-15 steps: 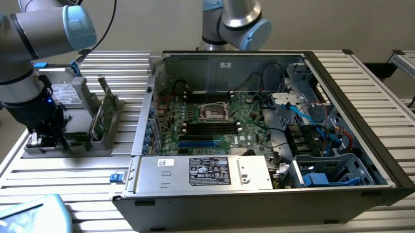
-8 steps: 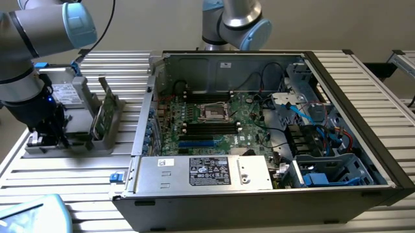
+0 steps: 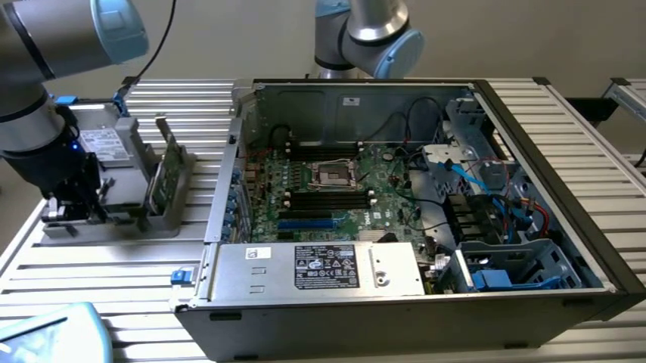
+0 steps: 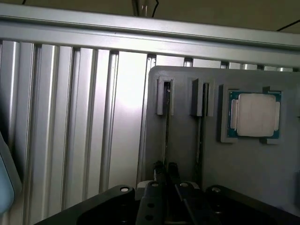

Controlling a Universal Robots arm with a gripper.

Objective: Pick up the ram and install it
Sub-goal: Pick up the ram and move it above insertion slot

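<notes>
We see the arm's black gripper [image 4: 166, 169] low over a grey plastic holder tray [image 4: 253, 173]. It is lined up with the ram [image 4: 167, 126], a thin dark stick standing on edge in the slot farther from the square silver processor chip [image 4: 255, 115]. The gripper is shut but for a thin gap, and we cannot tell whether it grips the ram. A second thin stick [image 4: 200, 136] stands in the neighbouring slot. The tray lies on a ribbed aluminium table [image 4: 70, 131], to the exterior view's left of the open black computer case [image 3: 404, 325].
</notes>
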